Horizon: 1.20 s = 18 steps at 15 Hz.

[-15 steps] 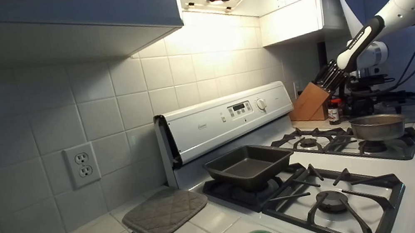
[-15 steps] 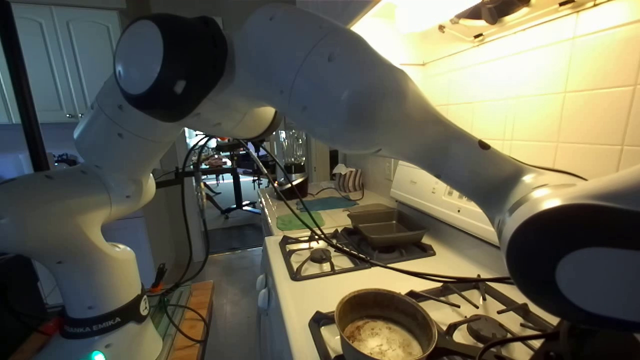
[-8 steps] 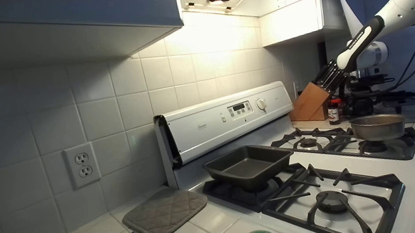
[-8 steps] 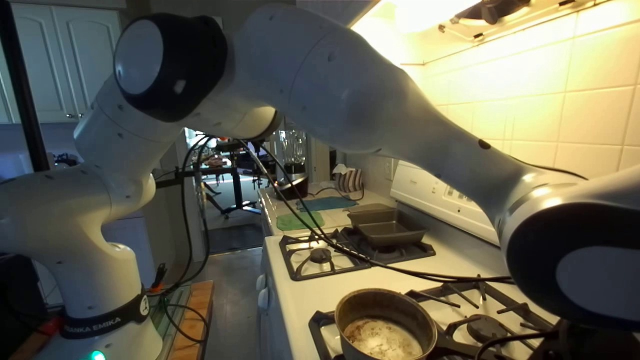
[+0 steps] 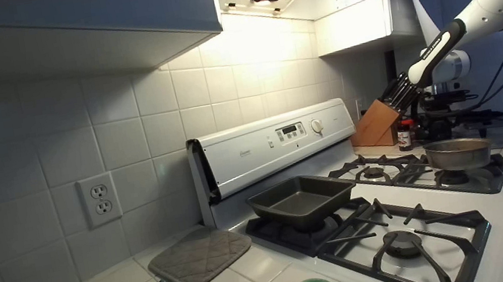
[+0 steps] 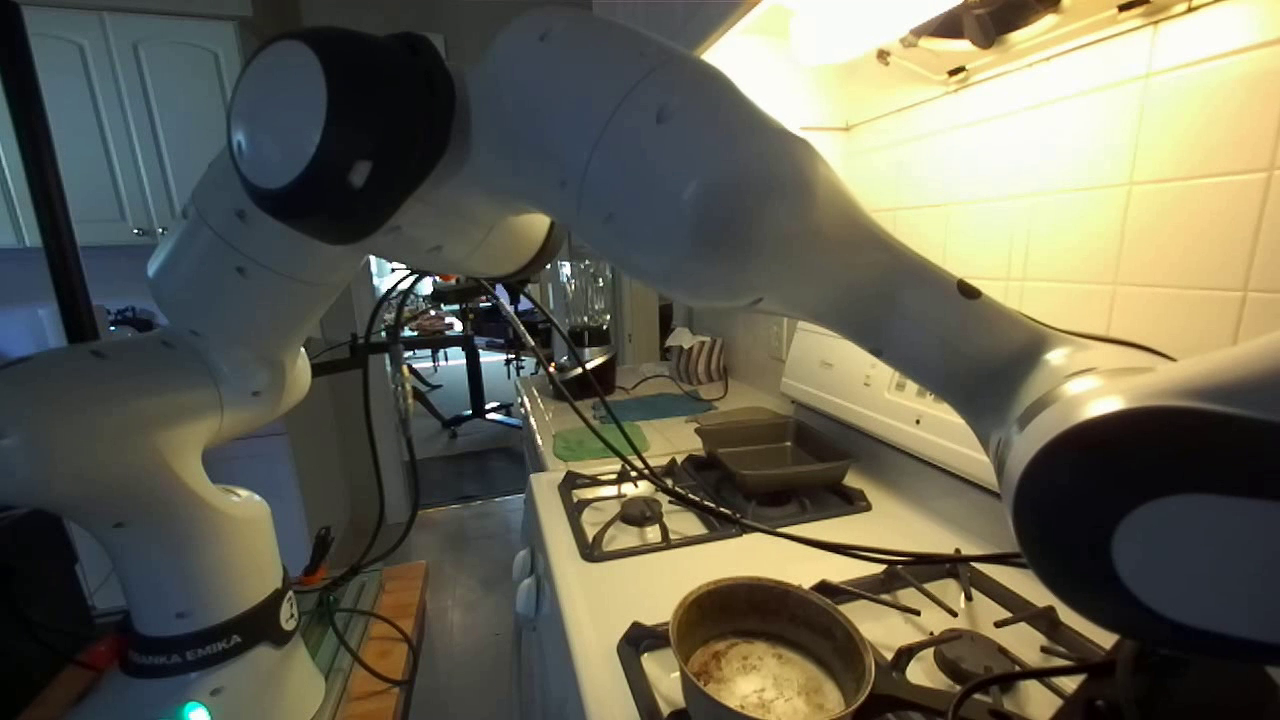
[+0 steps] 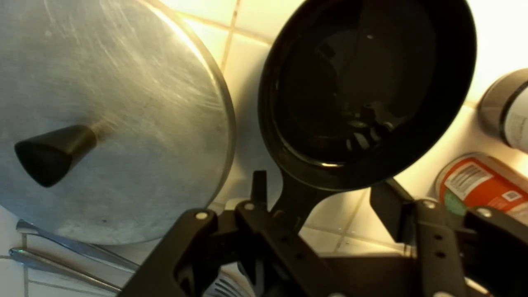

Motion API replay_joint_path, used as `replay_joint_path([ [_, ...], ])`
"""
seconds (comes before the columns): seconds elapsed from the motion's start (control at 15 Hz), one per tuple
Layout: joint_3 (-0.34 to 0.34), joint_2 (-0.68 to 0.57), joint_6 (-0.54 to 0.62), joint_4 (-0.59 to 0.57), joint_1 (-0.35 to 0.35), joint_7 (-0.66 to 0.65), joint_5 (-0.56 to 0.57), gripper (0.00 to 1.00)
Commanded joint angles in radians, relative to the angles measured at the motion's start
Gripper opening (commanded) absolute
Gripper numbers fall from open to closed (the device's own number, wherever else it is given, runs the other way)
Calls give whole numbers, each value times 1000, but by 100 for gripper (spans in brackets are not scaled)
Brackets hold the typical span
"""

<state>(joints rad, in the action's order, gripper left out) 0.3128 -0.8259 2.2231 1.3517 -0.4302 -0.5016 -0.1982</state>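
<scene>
Tiled kitchen wall point(image 5: 121, 141), white stove point(image 5: 388, 193), counter point(image 7: 255, 55), tool point(image 7: 324, 196) spread apart near black skillet point(image 7: 367, 86)

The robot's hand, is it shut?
No, in the wrist view the hand is open, its parted fingers showing the black pan handle between them.

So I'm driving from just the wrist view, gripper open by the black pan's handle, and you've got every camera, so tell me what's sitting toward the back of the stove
Observer: A rectangular baking pan, sitting toward the back of the stove.
Operator: And toward the front?
Observer: A saucepan; it shows in both exterior views.
Operator: Okay. I've got my gripper, the black pan and a metal lid in my picture. What's past the far end of the stove?
Observer: A wooden knife block, in an exterior view.
</scene>
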Motion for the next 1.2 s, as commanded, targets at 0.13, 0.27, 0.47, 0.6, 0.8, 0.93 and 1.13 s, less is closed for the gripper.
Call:
replay_joint_path([
  [0.13,-7,-21,-34,-43,-9,-23,-22,61],
  [0.27,-7,-21,-35,-43,-9,-25,-22,61],
  [0.47,-7,-22,-37,-44,-9,-28,-22,59],
  [0.6,-7,-22,-39,-44,-9,-31,-23,55],
  [0.8,-8,-20,-45,-44,-9,-32,-23,49],
  [0.93,-8,-20,-50,-46,-8,-33,-23,49],
  [1.13,-10,-19,-56,-49,-7,-34,-24,48],
])
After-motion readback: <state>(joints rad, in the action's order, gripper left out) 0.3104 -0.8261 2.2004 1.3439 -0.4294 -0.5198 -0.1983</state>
